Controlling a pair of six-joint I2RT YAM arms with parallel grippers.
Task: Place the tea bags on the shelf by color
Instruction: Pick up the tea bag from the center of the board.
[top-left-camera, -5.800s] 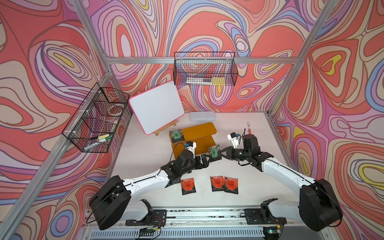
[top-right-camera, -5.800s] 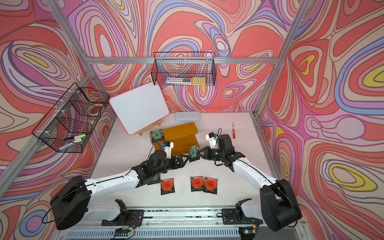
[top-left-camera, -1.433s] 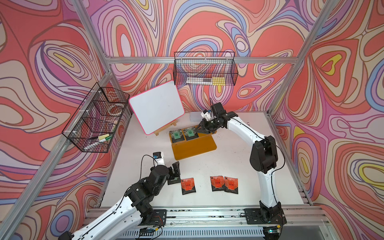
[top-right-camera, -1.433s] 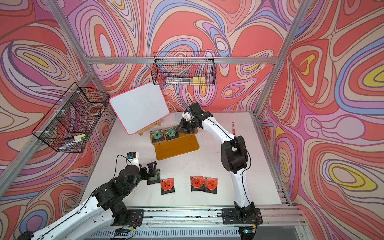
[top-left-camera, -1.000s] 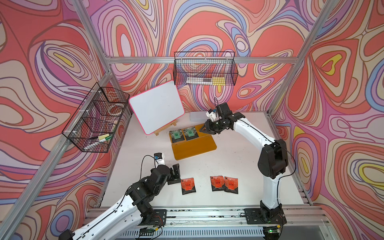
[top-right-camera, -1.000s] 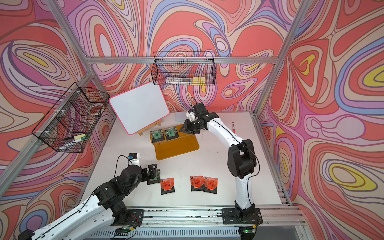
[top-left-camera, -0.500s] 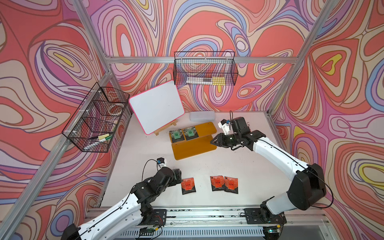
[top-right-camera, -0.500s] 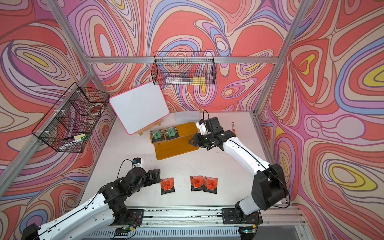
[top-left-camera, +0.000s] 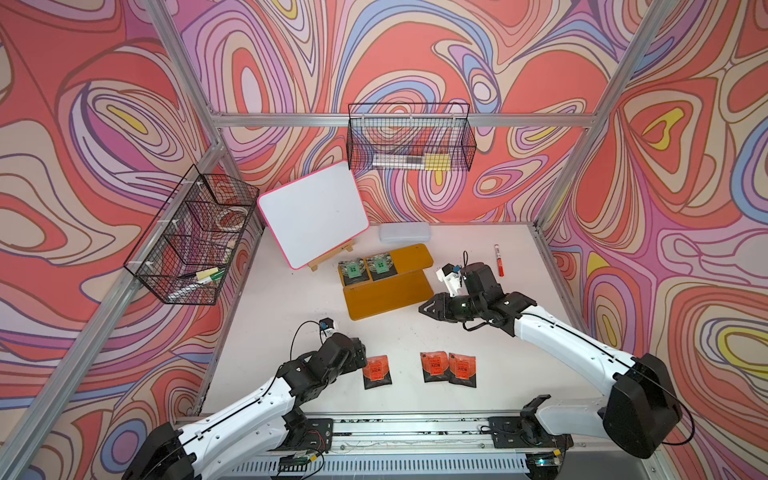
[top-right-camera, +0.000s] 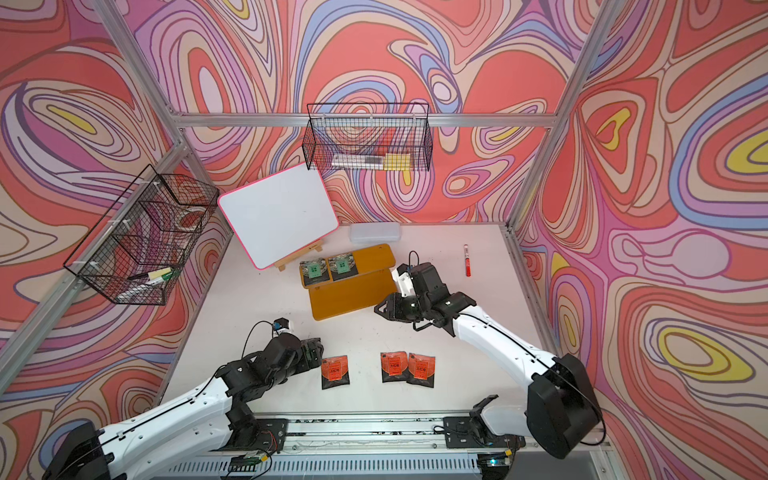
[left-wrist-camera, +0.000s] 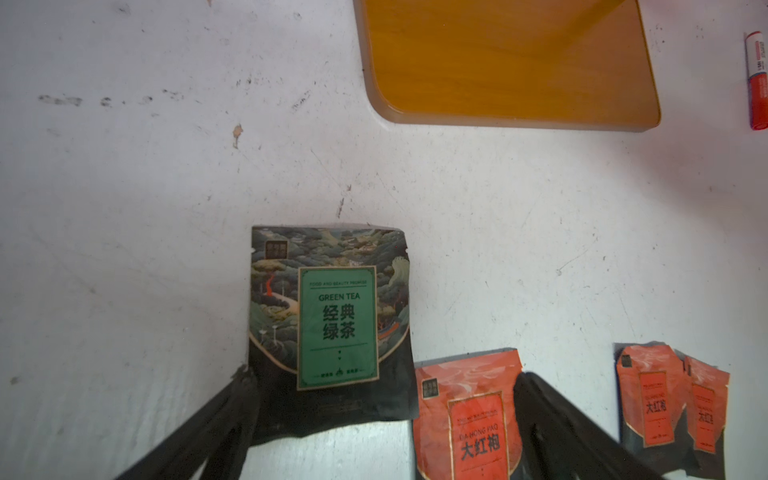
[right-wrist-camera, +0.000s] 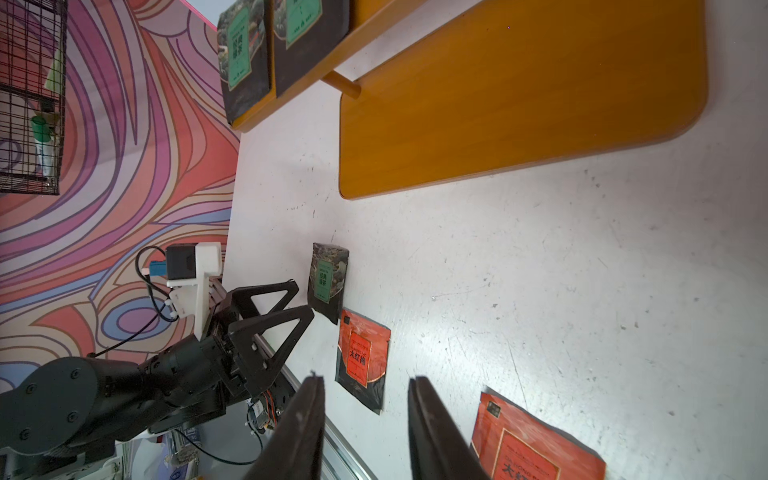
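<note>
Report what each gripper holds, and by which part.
Nothing is held. The left gripper stands open at the loose green tea bag; the right gripper is open and empty.

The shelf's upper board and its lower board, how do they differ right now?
The upper board carries two green tea bags side by side at the end nearer the whiteboard; the lower board is bare. The upper board stands raised and farther back; the lower board lies low, in front of it. Both are mustard-yellow with rounded corners.

green-label sachet (left-wrist-camera: 337, 328) reads "green tea 经典绿茶"; orange-label sachet (left-wrist-camera: 473, 424), "da hong pao 大红袍".
</note>
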